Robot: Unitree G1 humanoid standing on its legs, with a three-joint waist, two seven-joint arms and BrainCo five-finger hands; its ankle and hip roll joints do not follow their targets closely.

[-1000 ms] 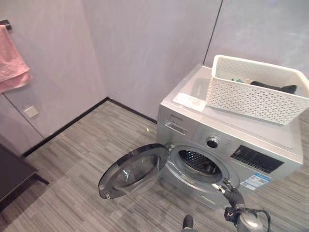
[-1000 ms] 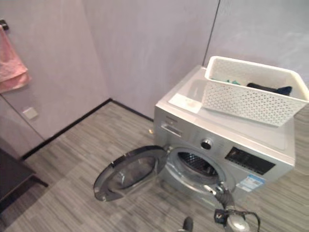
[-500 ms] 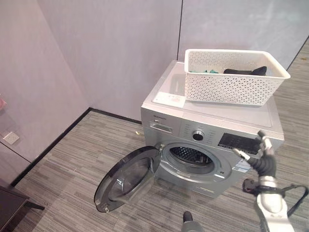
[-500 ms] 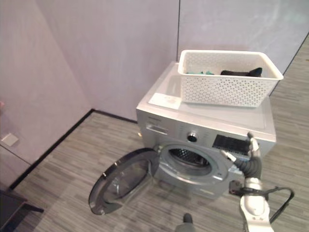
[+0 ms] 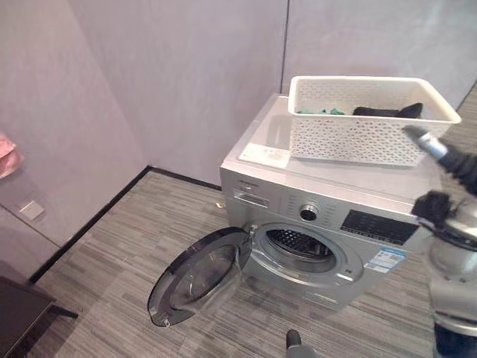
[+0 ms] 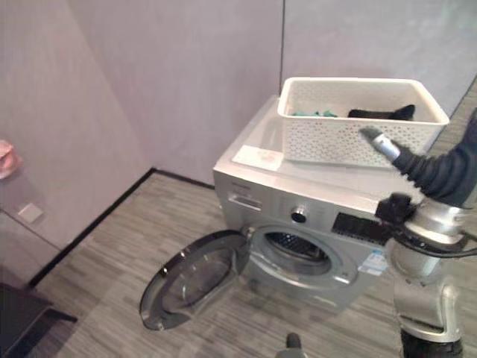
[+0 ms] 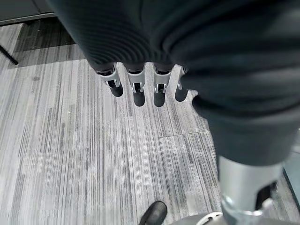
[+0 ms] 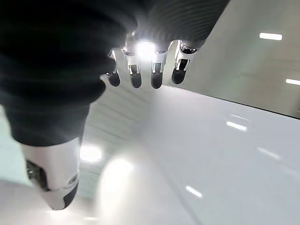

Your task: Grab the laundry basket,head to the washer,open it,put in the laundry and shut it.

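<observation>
The silver washer (image 5: pixel 320 201) stands against the wall with its round door (image 5: pixel 197 276) swung open to the left and the drum opening (image 5: pixel 302 242) exposed. On its top sits the white perforated laundry basket (image 5: pixel 365 134), holding a black garment (image 5: pixel 387 111) and a teal one (image 5: pixel 317 112). My right hand (image 5: pixel 428 143) is raised at the right, level with the basket's front right corner, fingers straight and holding nothing. It also shows as my right hand (image 8: pixel 140 70) in its wrist view. My left hand (image 7: pixel 136 89) hangs over the floor with straight fingers.
A white sheet (image 5: pixel 264 155) lies on the washer's top beside the basket. A pink towel (image 5: pixel 7 153) hangs on the left wall above a wall socket (image 5: pixel 31 209). Dark furniture (image 5: pixel 19 313) stands at the lower left. Grey plank floor (image 5: pixel 112 246) lies before the washer.
My right hand has risen from in front of the washer's control panel to the basket's level. The camera has shifted; washer, door and basket stay put.
</observation>
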